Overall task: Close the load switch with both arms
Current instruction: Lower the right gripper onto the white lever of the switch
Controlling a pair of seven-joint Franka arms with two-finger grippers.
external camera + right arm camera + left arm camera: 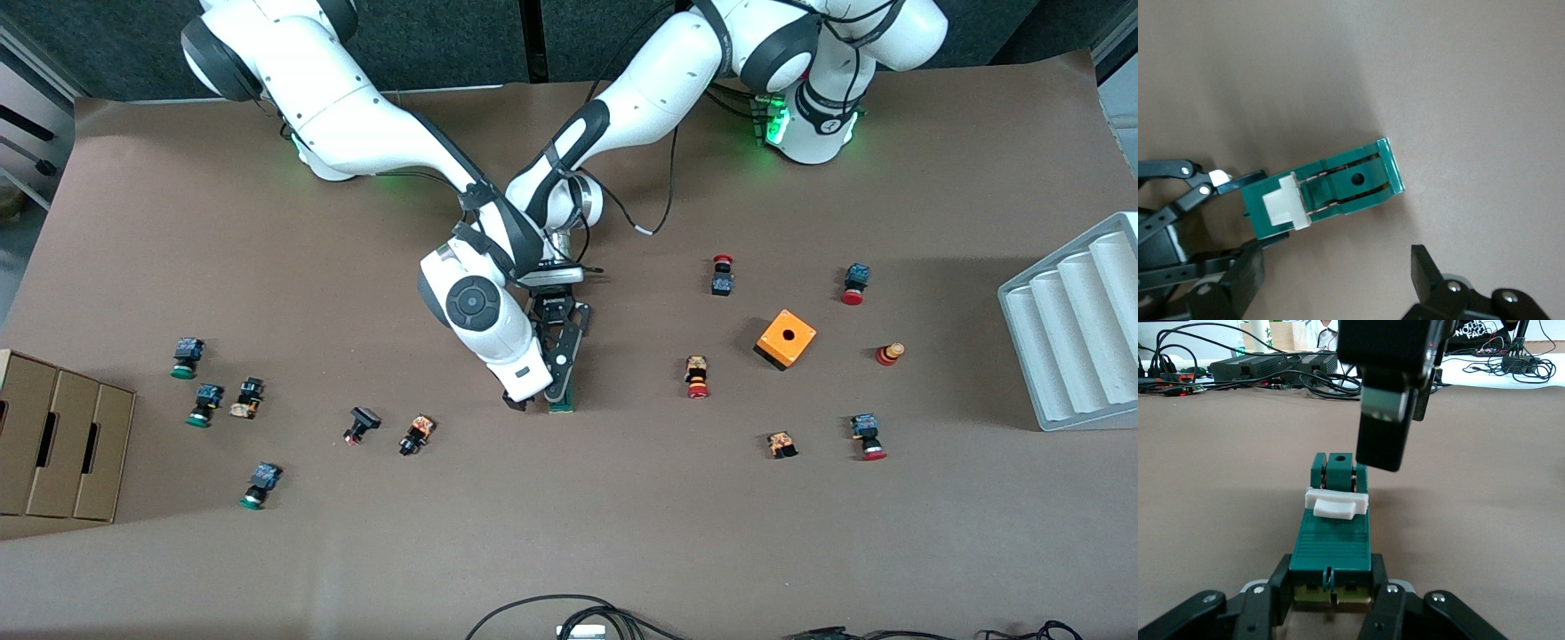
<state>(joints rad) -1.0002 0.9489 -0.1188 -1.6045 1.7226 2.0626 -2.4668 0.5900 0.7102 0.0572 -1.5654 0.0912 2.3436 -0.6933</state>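
Observation:
The load switch (561,405) is a narrow green block lying on the table near its middle. Its white slider (1336,503) sits across the top, partway along the body. My left gripper (1331,595) is shut on one end of the load switch (1331,543), a finger (1279,590) pressed on each side. My right gripper (518,402) hangs low just beside the switch, toward the right arm's end of the table. It stands open (1338,273) with only bare table between its fingers (1426,267). The load switch (1338,190) lies just outside them.
Small red- and green-capped push buttons (698,377) lie scattered toward both ends of the table. An orange cube with a hole (786,338) sits toward the left arm's end, with a white ridged tray (1076,329) at that edge. A cardboard box (53,444) stands at the right arm's end.

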